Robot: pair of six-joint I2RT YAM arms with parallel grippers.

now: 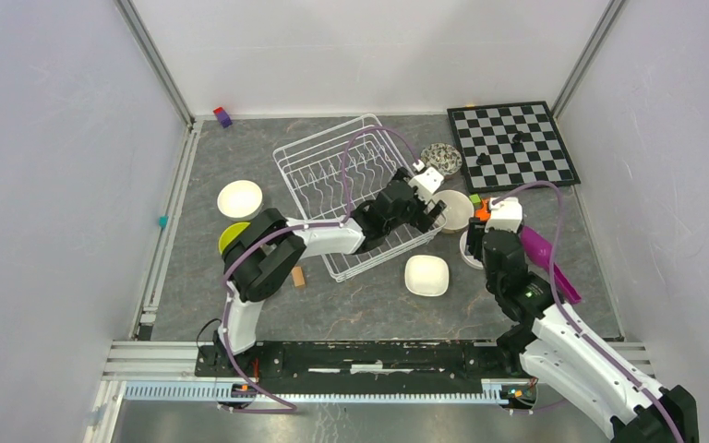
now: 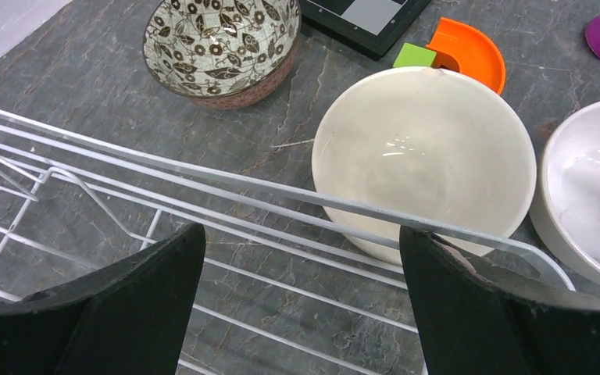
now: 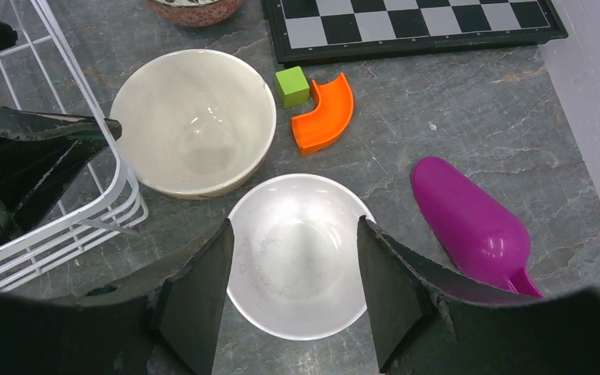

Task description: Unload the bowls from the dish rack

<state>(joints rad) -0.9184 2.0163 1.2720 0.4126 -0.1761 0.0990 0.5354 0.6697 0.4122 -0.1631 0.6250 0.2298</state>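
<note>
Two spread hands: left hand at wire rack, right hand over glossy bowl.

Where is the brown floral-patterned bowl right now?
The floral bowl stands on the table right of centre in the top view, between the white wire dish rack and the checkered chessboard, behind the plain cream bowl.

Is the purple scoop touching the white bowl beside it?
Apart. Right wrist view shows bare table between the purple scoop and the white bowl.

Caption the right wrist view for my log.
Right fingers open over a white bowl; cream bowl, dish rack and purple scoop nearby.
</note>
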